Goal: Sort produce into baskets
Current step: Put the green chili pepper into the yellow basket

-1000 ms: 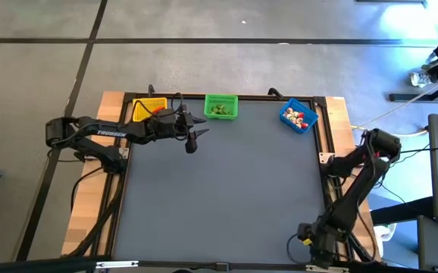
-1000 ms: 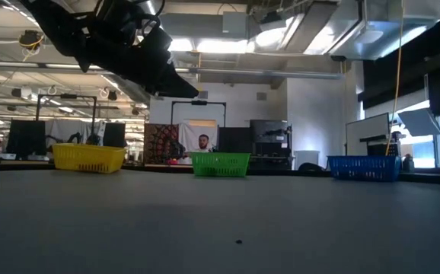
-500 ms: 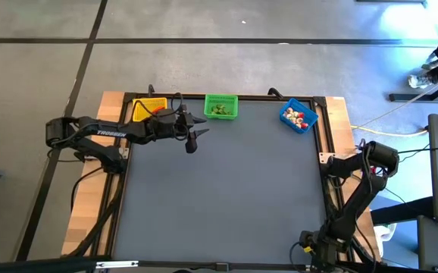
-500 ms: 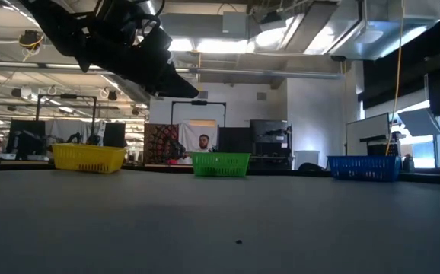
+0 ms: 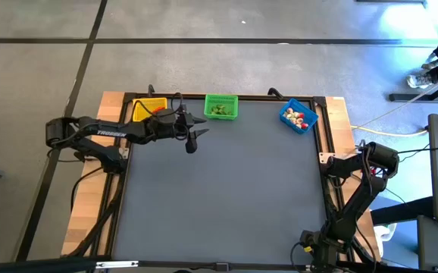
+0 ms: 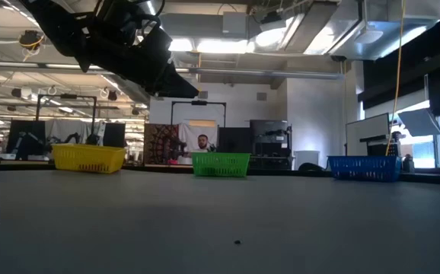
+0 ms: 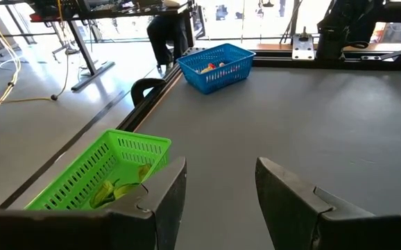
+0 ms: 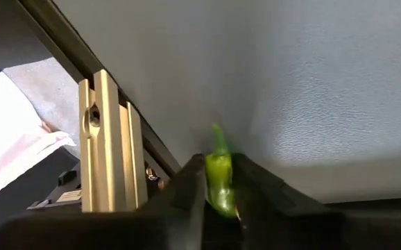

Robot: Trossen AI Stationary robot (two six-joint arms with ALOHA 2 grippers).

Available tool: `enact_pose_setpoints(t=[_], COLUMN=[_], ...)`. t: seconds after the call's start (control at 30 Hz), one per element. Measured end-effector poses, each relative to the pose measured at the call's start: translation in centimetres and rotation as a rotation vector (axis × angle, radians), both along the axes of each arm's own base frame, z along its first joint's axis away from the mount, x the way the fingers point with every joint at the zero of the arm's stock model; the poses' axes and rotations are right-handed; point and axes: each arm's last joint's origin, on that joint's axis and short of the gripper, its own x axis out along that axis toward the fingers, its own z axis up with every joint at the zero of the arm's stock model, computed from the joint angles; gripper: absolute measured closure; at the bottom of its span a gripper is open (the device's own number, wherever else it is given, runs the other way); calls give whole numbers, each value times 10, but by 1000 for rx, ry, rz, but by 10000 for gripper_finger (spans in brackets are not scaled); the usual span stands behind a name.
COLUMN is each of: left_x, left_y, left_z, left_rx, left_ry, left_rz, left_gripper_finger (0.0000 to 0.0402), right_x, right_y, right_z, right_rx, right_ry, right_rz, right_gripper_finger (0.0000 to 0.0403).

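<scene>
A green chilli pepper (image 8: 219, 182) sat pinched between the right gripper's (image 8: 218, 186) fingers, low at the table's (image 5: 226, 197) near right edge, well apart from the baskets along the far side. The green basket (image 5: 220, 107) already held green pieces, the blue basket (image 5: 298, 116) red and pale ones; the yellow basket's (image 5: 149, 108) contents could not be made out. The left gripper (image 7: 218, 187) hung with jaws apart and empty, just beside the green basket. No loose produce lay on the table, so this pepper looked like the last piece, bound for the green basket
</scene>
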Motion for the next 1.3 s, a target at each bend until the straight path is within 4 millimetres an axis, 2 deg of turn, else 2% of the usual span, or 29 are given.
enact_pose_setpoints(t=[0.17,0.37,0.5,0.83,1.3], left_x=[0,0,0,0,-1], left_y=[0,-1,-1,-1,1], left_z=[0,-1,-1,-1,-1], left_rx=[-8,-17,-15,-45,-89], left_ry=[-3,0,0,-10,-26], left_rz=[3,2,2,13,34], left_gripper_finger=[233,233,233,233,232], right_x=[1,5,21,74,132], right_y=[1,0,-7,-43,-104], right_z=[0,1,3,15,16], right_rx=[10,9,13,-30,-78], right_ry=[-26,-36,-95,-329,-475], right_rz=[-2,-11,-10,-35,57], right_gripper_finger=[366,362,360,360,359])
